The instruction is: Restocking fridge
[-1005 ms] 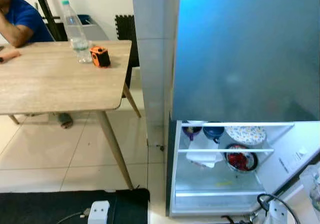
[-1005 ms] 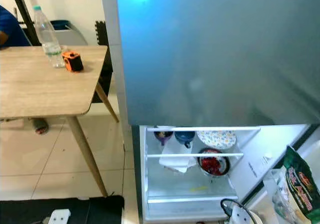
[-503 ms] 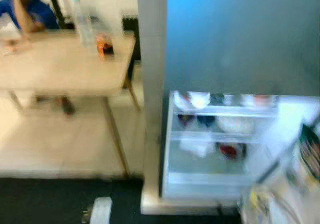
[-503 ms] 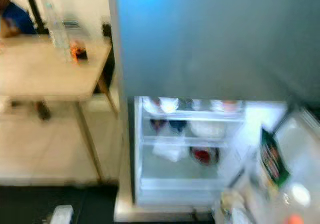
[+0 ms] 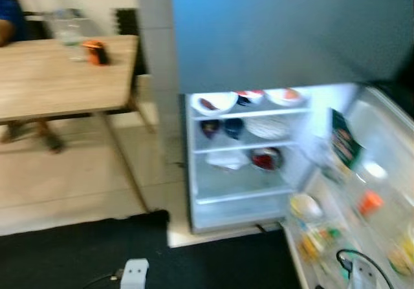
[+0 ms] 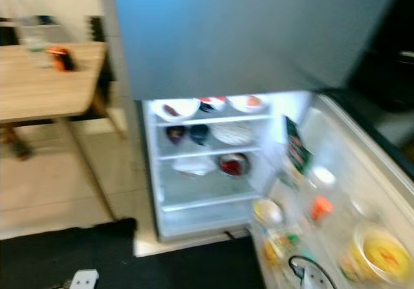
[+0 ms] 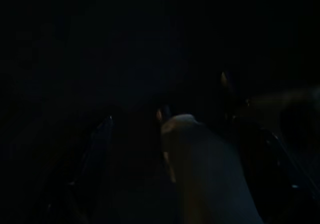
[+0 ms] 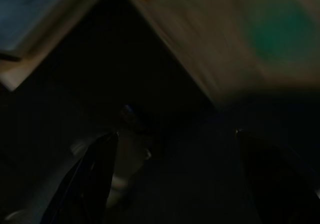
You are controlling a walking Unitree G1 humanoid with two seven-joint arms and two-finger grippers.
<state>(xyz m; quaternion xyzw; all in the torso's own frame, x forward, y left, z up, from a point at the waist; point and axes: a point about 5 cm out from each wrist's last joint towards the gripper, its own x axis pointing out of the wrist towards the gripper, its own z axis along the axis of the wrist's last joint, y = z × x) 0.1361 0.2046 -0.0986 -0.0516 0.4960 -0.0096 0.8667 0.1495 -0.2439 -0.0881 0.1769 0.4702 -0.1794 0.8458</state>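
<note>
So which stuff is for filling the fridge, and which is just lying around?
For the job:
fridge, lower door open
shelf bowls
door rack food
green packet

Just lying about:
wooden table
water bottle
orange gadget
black mat

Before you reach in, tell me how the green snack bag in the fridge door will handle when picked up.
The green snack bag looks like a thin, pillowy packet, so it is probably light and floppy, and would crumple under a tight grip. It stands tilted in the open fridge door, so a push would likely tip it over. Its printed film may be slippery; the blur leaves that uncertain.
</note>
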